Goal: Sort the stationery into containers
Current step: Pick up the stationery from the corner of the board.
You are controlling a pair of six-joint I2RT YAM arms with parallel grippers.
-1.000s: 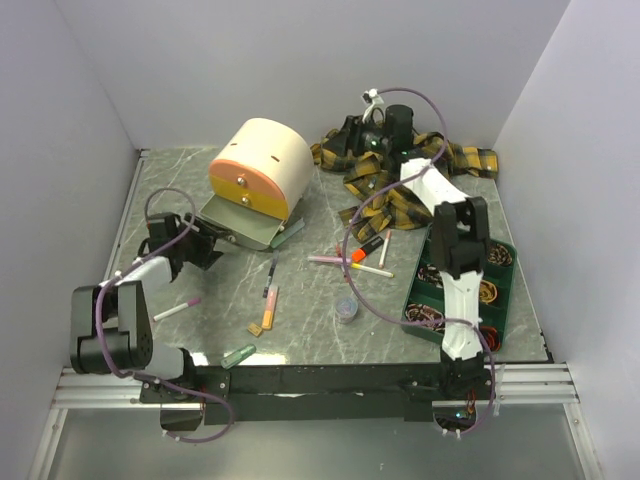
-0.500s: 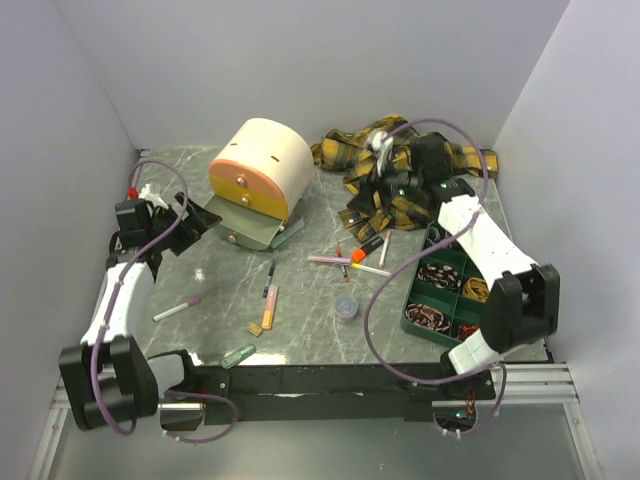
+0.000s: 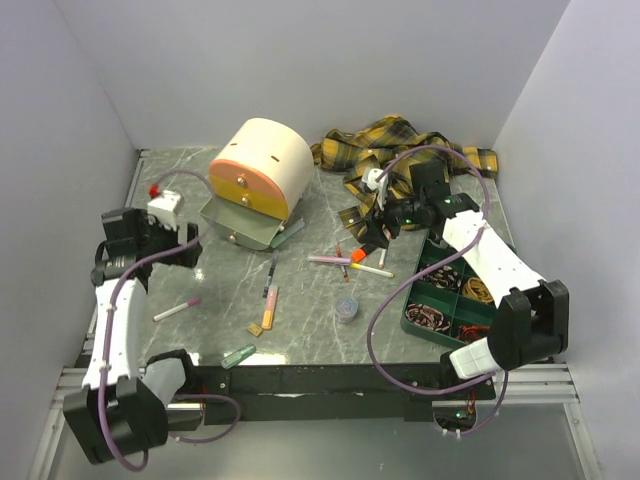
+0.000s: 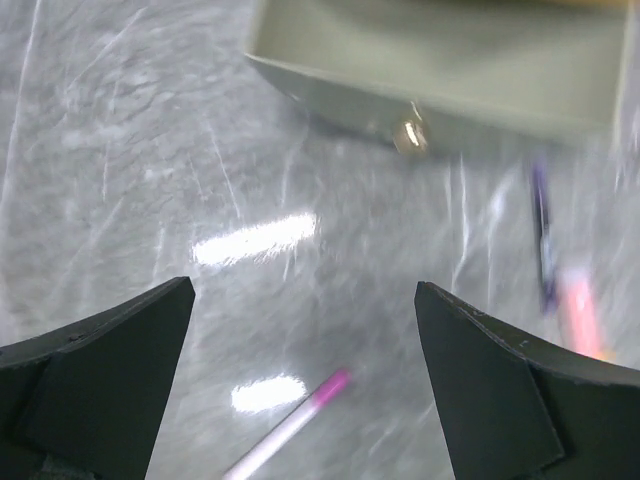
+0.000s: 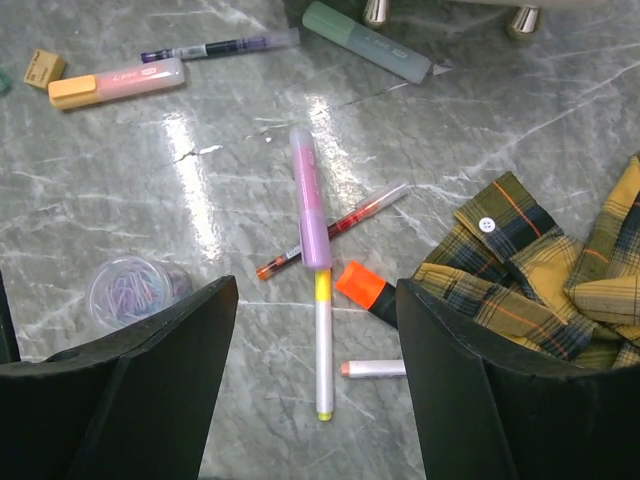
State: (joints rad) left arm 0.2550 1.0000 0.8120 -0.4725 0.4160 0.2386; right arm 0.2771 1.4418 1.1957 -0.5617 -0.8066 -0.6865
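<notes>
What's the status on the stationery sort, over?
Left gripper open, empty, above pink-tipped pen. Right gripper open, empty, over purple marker. Drawer open. Plaid shirt beside orange highlighter.

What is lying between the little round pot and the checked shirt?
In the right wrist view, some crossed pens lie between the pot and the shirt, with an orange marker nearest the shirt.

Across the top of the frame lies an olive-green open drawer with a small brass knob on its front, resting on grey marbled tabletop. At right, a thin purple pen lies above a pink-and-orange highlighter. At bottom centre is a white pen with a pink cap. The left gripper has its dark fingers spread wide in the lower corners, nothing between them.
</notes>
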